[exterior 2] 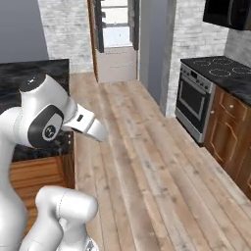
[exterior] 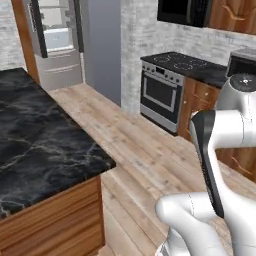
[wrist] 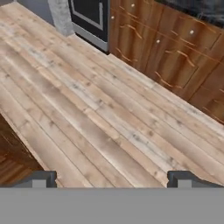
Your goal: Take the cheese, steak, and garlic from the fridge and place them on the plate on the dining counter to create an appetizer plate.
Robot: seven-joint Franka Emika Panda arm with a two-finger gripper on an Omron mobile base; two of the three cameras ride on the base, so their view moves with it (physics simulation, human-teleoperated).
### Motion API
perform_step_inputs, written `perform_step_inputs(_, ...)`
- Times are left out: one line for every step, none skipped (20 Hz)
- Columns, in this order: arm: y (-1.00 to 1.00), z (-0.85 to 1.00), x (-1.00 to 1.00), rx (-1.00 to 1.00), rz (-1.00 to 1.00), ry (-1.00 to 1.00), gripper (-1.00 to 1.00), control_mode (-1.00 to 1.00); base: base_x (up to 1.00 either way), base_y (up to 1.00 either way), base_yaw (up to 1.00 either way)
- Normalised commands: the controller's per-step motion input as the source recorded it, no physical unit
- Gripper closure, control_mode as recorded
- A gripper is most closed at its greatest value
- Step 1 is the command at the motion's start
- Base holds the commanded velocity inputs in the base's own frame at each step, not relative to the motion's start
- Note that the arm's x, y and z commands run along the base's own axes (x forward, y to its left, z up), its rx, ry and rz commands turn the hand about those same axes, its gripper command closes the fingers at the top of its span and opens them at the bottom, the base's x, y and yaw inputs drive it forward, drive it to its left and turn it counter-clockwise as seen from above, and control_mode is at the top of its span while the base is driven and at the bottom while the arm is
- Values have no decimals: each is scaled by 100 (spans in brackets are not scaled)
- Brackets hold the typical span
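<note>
Black marble with pale veins forms the top of one dining counter [exterior: 35,145], seen at the left of the left base view over a brown wood-panel front; nothing is seen on the part of its top in view. In the right base view the same counter [exterior 2: 29,73] is partly hidden behind the white arm.

One fridge [exterior: 55,40] is seen at the far end of the room, standing open: two dark doors are swung out to either side, white shelves and one pale blue box are visible inside, and grey drawers sit below. In the right base view the fridge [exterior 2: 116,39] is seen at the top centre, well apart from the robot. Its contents are too small to be told, so the cheese, steak and garlic cannot be made out, and where they lie cannot be said.

One steel oven [exterior: 161,95] with a black cooktop is set against the right wall, beside brown wood cabinets [wrist: 175,57]. One dark microwave [exterior: 182,11] is mounted above it.

Pale wood planks make up the floor [exterior 2: 147,162] between counter and cabinets.

In the hand view the gripper [wrist: 113,178] is pointed down at the floor, its two dark fingertips [wrist: 39,178] set wide apart with nothing between them: it is released and nothing is grasped.
</note>
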Motion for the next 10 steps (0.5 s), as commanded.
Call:
perform_step_inputs(0, 0, 0, 0, 0, 0, -100, 100, 100, -38, 50)
perform_step_inputs(0, 0, 0, 0, 0, 0, -100, 100, 100, -39, 50)
perform_step_inputs(0, 0, 0, 0, 0, 0, -100, 100, 100, -41, 49)
perform_step_inputs(0, 0, 0, 0, 0, 0, -100, 100, 100, -44, 47)
perform_step_inputs(0, 0, 0, 0, 0, 0, -100, 100, 100, -51, 46)
perform_step_inputs(0, 0, 0, 0, 0, 0, -100, 100, 100, -64, 43)
perform_step_inputs(0, 0, 0, 0, 0, 0, -100, 100, 100, -81, 41)
perform_step_inputs(0, 0, 0, 0, 0, 0, -100, 100, 89, -90, 40)
perform_step_inputs(0, 0, 0, 0, 0, 0, -100, 100, 79, -97, 39)
perform_step_inputs(0, 0, 0, 0, 0, 0, -100, 100, 78, -99, 38)
